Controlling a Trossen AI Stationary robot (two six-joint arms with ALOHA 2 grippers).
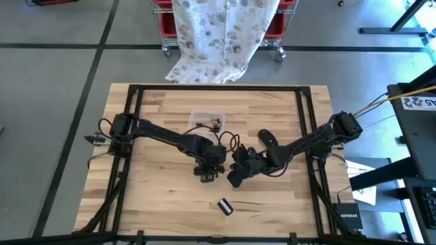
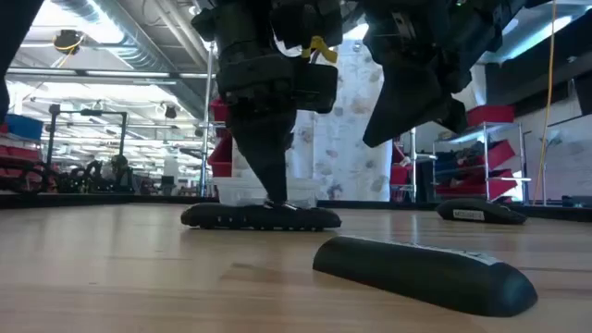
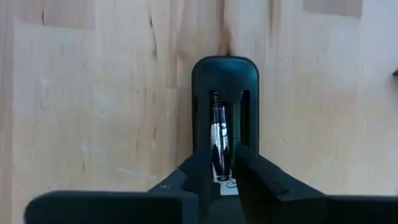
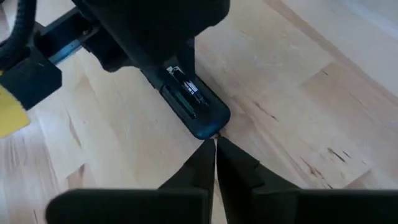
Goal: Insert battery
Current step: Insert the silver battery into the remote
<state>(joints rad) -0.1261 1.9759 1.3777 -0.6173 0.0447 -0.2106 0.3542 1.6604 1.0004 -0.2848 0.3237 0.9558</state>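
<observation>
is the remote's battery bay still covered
No, the remote lies with its bay open, a battery in the slot between the left gripper's jaws.

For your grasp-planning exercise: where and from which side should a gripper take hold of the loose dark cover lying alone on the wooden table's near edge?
Grip the dark curved plastic battery cover across its narrow width, near mid-length, coming straight down from above. It lies flat on the wooden table, long and low with a domed back, so only its two long edges offer the fingers opposing surfaces.

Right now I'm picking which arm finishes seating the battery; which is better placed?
Left. Its end effector is shut on the battery, already in the remote compartment. The right end effector is shut and empty beside the remote's end.
</observation>
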